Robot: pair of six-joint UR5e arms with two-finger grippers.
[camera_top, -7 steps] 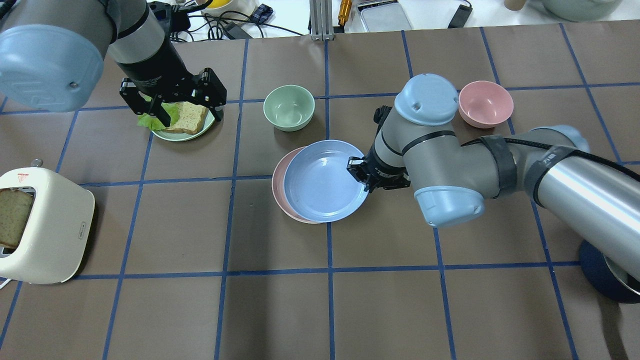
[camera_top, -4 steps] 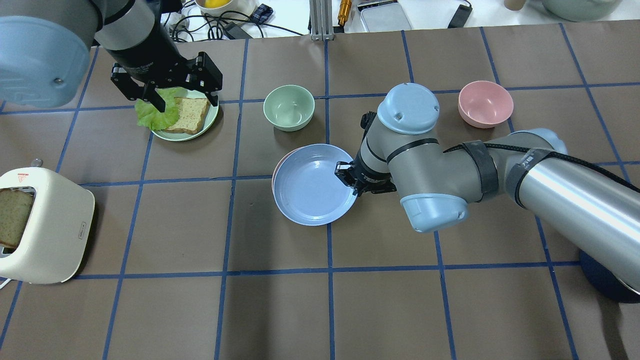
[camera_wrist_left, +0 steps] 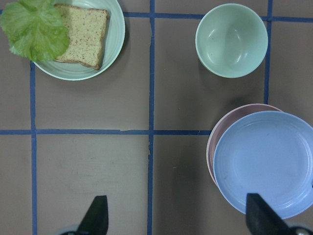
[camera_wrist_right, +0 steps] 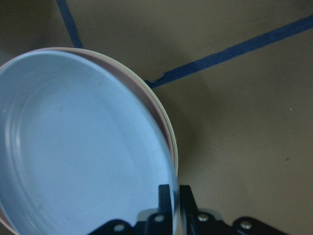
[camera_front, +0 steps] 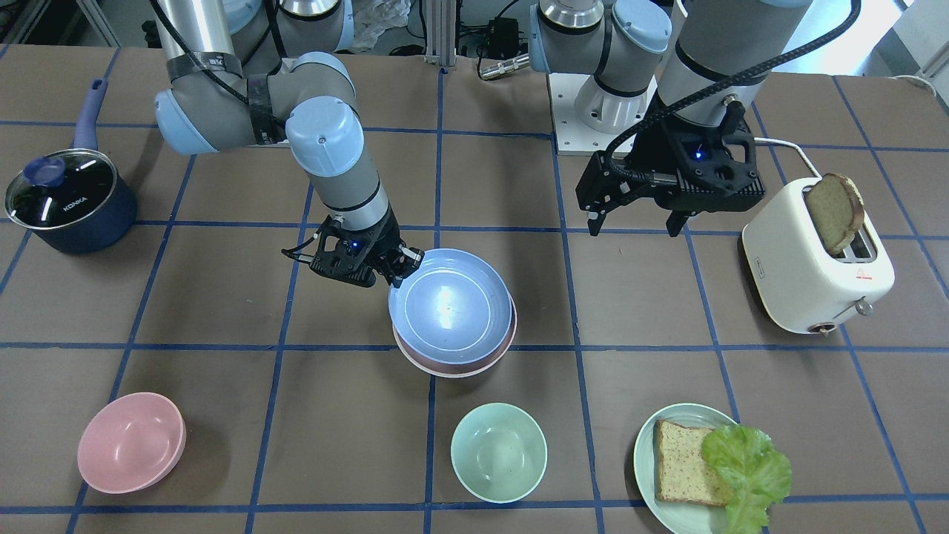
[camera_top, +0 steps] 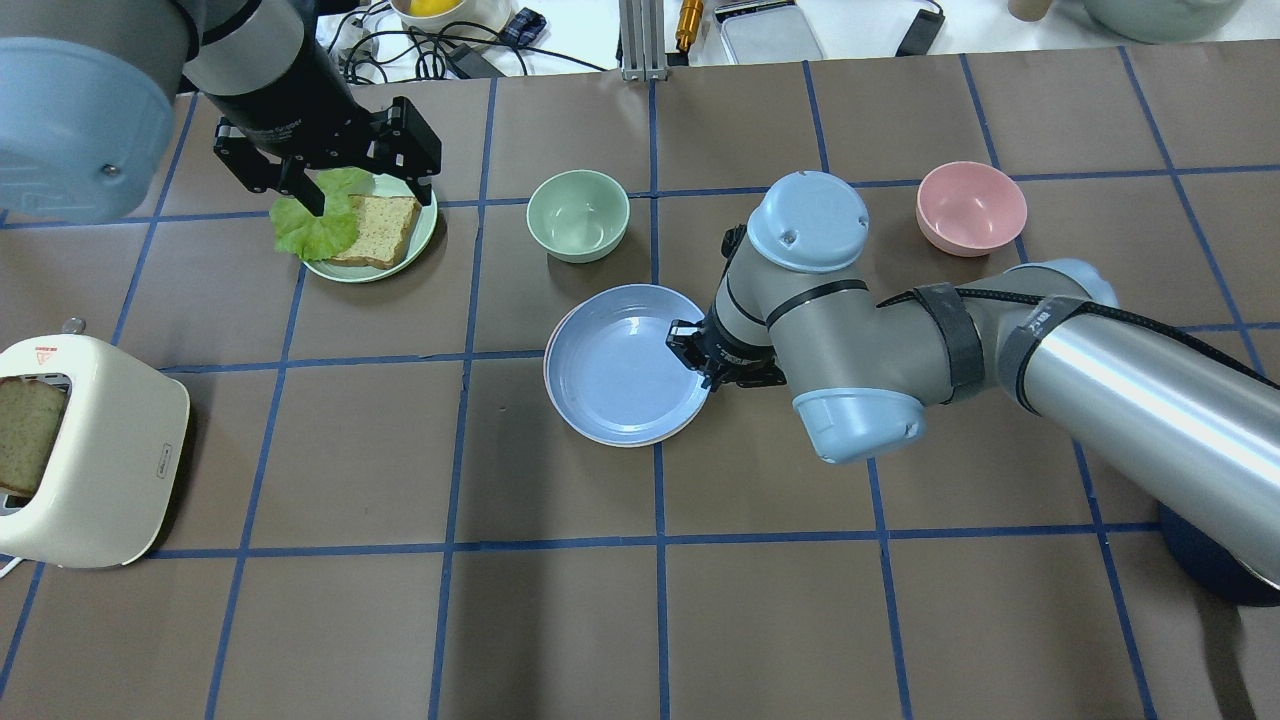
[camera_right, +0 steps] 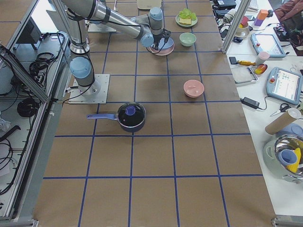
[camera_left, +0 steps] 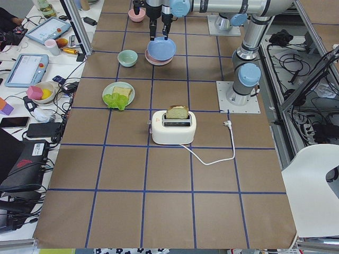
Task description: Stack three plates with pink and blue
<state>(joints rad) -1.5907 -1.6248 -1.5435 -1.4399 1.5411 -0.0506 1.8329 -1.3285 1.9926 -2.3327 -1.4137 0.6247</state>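
My right gripper [camera_top: 690, 358] is shut on the rim of the light blue plate [camera_top: 620, 365], seen close in the right wrist view [camera_wrist_right: 171, 200]. The blue plate sits over the pale pink plate [camera_front: 458, 367] at the table's middle and covers nearly all of it. In the right wrist view the pink plate [camera_wrist_right: 155, 108] shows below a dark gap, with a pale edge around it. I cannot tell whether that edge is the cream-white plate. My left gripper [camera_top: 365, 195] is open and empty, high over bare table in front of the mint plate, apart from the stack [camera_wrist_left: 178, 218].
A mint bowl [camera_top: 578, 215] stands just behind the stack. A pink bowl [camera_top: 971, 207] is at the back right. A mint plate with bread and lettuce [camera_top: 425, 235] is at the back left, a toaster [camera_top: 85, 450] at the left edge, a blue pot [camera_front: 70, 193] beside my right arm.
My right gripper has carried the blue plate leftward, so it now covers the pink plate almost fully. My left gripper has risen slightly, still open.
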